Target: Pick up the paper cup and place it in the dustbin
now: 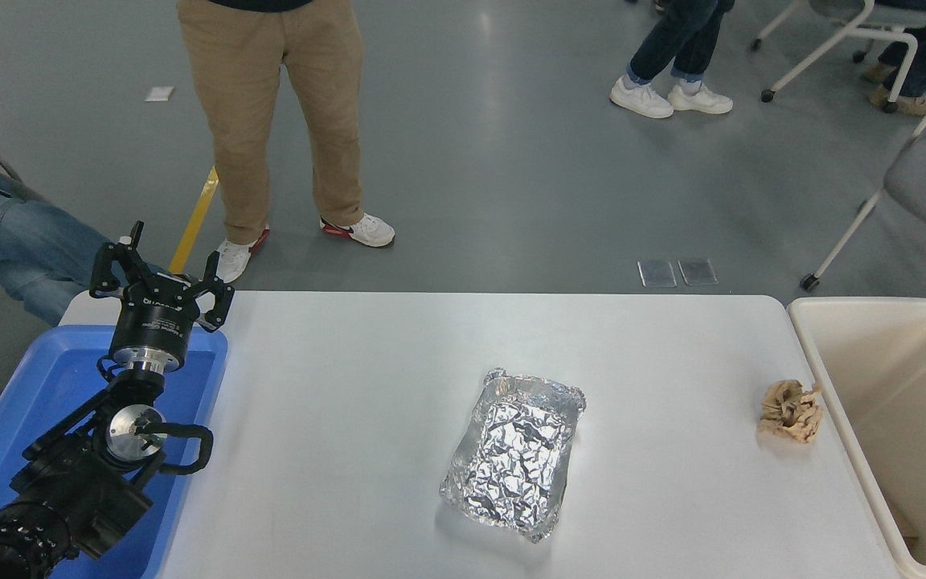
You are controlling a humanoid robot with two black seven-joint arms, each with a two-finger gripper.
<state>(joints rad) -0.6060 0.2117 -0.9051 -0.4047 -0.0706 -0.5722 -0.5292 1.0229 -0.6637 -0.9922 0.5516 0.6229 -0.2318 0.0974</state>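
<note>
The left arm's black gripper (159, 277) is resting at the lower left, hanging over the far end of a blue plastic tray (29, 386) that is sitting on the left end of the white table (334, 402). Its fingers are standing spread apart, pinching nothing. The right arm and its gripper are lying outside the picture, so how that pincer is standing cannot be told. The white paper cup is showing nowhere in this view either, so its position relative to either pincer cannot be told.

The large cream rectangular plastic dustbin (813, 342) is standing just off the table's right end, its rounded rim running along the table's edge and its deep smooth walls dropping away into shadow; only a small brownish scrap is showing low inside at the near corner. A crumpled brown paper wad (789, 411) is lying on the table just beside the dustbin's rim. A crinkled silver foil tray (516, 452) is sitting near the middle of the table, well apart from both the wad and the left gripper.

Beyond the far edge, a person in tan trousers (278, 112) is standing on the grey floor.
</note>
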